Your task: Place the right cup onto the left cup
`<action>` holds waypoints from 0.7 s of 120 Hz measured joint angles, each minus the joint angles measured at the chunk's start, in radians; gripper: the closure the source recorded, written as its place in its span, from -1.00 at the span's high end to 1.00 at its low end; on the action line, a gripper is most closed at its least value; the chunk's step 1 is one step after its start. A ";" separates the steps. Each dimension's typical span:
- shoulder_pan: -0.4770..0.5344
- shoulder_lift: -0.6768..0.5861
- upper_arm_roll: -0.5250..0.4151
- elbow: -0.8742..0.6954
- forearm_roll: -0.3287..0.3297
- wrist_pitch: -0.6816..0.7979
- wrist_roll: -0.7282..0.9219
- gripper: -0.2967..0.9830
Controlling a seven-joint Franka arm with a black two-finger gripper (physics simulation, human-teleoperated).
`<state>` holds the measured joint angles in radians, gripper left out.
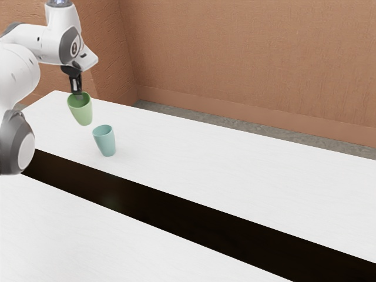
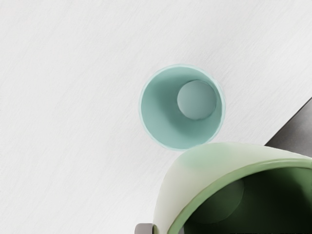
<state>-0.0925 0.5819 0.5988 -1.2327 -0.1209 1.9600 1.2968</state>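
Evidently clenched on the green cup [image 1: 85,113], with the gripper [image 1: 77,94] pinching one side of the wall at the rim, from inside and out; a sensible hold for nesting, leaving the base free to enter another mouth. Held mouth up and apparently clear of the table [image 1: 235,170], toward the exterior view's left and on the far side of the blue cup [image 1: 106,143]. Probably to be taken as the task's right cup, judging by the grasp (hard to settle from the wording alone). Standing mouth up and empty on the table, just beside, nearer and a little toward the exterior view's right: the blue cup, well set to receive the other from above. Placed beyond the dark strip [image 1: 176,215], on the far part of the tabletop. Not yet stacked, so likely midway through the job, with lifting done and lining up to come. Next, carry the green cup across, centre its base over the blue opening, lower gently and let go once seated. Beware of catching the blue rim and tipping the lower cup, or of tilting the upper one, given so off-centre a pinch.
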 joint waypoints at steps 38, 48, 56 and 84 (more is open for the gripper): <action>-0.010 0.089 0.002 0.045 -0.076 0.088 0.121 -0.69; -0.008 0.097 0.002 0.044 -0.085 0.094 0.144 -0.69; -0.005 0.102 0.002 0.037 -0.093 0.096 0.160 -0.69; -0.003 0.109 0.002 0.028 -0.113 0.094 0.205 -0.69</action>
<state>-0.0955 0.6907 0.6011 -1.2050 -0.2343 2.0544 1.5021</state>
